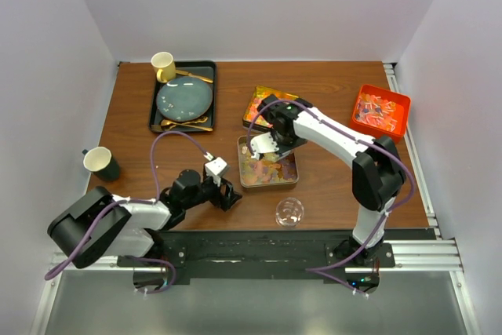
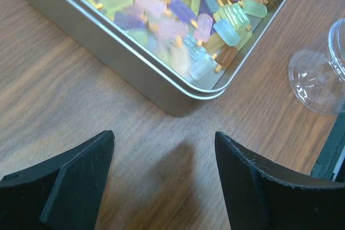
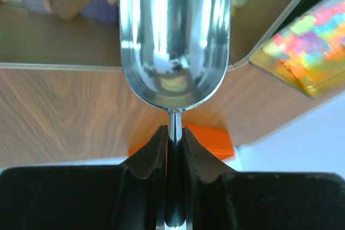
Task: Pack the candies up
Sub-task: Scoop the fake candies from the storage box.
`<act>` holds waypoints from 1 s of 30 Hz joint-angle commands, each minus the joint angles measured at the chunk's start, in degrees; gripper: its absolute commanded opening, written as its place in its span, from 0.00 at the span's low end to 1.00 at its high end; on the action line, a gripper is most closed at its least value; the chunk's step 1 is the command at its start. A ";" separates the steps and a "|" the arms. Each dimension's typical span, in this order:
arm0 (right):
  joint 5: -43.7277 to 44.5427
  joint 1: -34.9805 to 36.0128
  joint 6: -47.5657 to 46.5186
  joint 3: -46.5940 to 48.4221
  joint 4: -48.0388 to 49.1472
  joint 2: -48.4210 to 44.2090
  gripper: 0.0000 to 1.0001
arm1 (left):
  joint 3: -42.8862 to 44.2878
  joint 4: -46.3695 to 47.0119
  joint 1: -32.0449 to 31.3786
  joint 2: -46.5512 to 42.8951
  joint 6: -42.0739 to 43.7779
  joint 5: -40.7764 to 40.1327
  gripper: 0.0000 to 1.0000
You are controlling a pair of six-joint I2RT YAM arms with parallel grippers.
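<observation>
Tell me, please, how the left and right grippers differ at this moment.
The left gripper has its jaws wide apart and empty; the right gripper has them shut on the handle of the scoop. The left gripper hangs over bare table by a corner of the tin; the right gripper holds the scoop above the tin's edge. Both have black jaws and are near the same tin of candies.

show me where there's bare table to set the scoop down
Bare wood: between the black tray and the dark mug, and at the back between the gold tin and the orange bin. Crowded: around the silver tin and the clear cup.
</observation>
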 commanded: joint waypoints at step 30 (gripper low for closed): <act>-16.92 6.40 -1.66 -2.61 6.46 6.89 0.00 | 7.83 17.40 -1.48 14.42 -1.07 -6.32 0.79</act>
